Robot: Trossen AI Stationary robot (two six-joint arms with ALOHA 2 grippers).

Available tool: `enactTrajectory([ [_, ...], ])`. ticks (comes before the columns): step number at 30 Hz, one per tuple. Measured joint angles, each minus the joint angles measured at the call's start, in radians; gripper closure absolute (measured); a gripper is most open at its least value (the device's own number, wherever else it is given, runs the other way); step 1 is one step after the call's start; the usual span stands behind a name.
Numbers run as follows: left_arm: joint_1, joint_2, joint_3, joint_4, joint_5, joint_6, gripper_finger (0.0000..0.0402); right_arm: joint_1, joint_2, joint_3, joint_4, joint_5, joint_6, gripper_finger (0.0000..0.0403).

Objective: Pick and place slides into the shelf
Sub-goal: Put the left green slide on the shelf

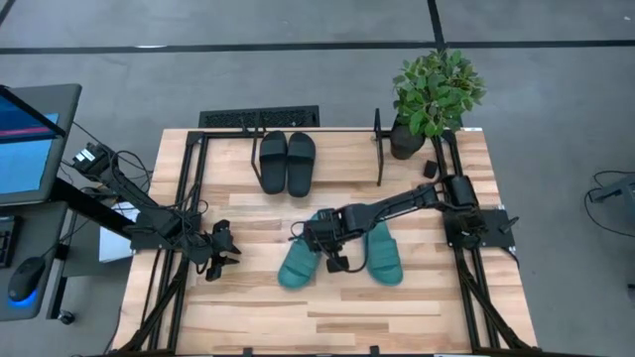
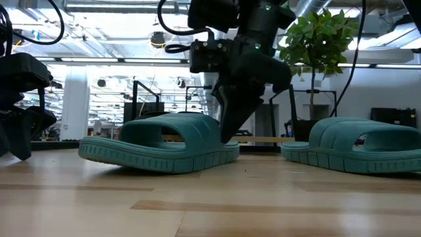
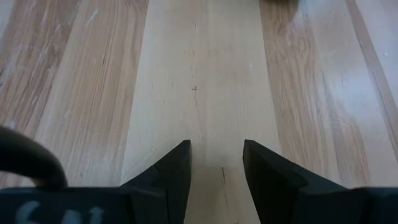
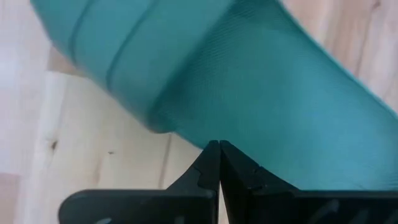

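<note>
Two teal slides lie flat on the wooden table: one left of centre (image 1: 296, 266) (image 2: 161, 145) and one to its right (image 1: 385, 256) (image 2: 358, 148). Two black slides (image 1: 288, 162) sit side by side in the low black shelf (image 1: 379, 149) at the far edge. My right gripper (image 1: 335, 262) (image 2: 227, 135) (image 4: 219, 149) is shut, steeply tipped down between the teal slides, with its tips at the left one's edge. My left gripper (image 1: 224, 253) (image 3: 216, 158) waits open over bare wood near the table's left side. My right gripper has its shut fingertips (image 4: 214, 163) against the left teal slide's long side edge (image 4: 249, 134), right by the strap. The fingers come from above, slanting steeply down. The slide lies flat on the table, sole down. Nothing is between the fingers.
A potted plant (image 1: 434, 94) stands at the table's far right corner. A monitor (image 1: 25, 149) and a mouse sit off the table's left side. Black arm-mount frames run along both table sides. Bare wood lies toward the near edge (image 1: 327, 317).
</note>
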Motion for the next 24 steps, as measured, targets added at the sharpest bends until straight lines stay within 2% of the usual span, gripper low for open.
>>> enactTrajectory([
  [9, 0.000, 0.000, 0.000, 0.000, 0.000, 0.000, 0.0267, 0.051, 0.000, 0.000, 0.047, -0.068, 0.000, 0.0403],
  [17, 0.000, 0.000, 0.000, 0.000, 0.000, 0.000, 0.0267, 0.121, 0.000, 0.000, 0.060, -0.081, 0.010, 0.0403],
  [24, 0.000, 0.000, 0.000, 0.000, 0.000, 0.000, 0.0267, 0.131, -0.002, 0.000, 0.118, -0.080, 0.026, 0.0403],
])
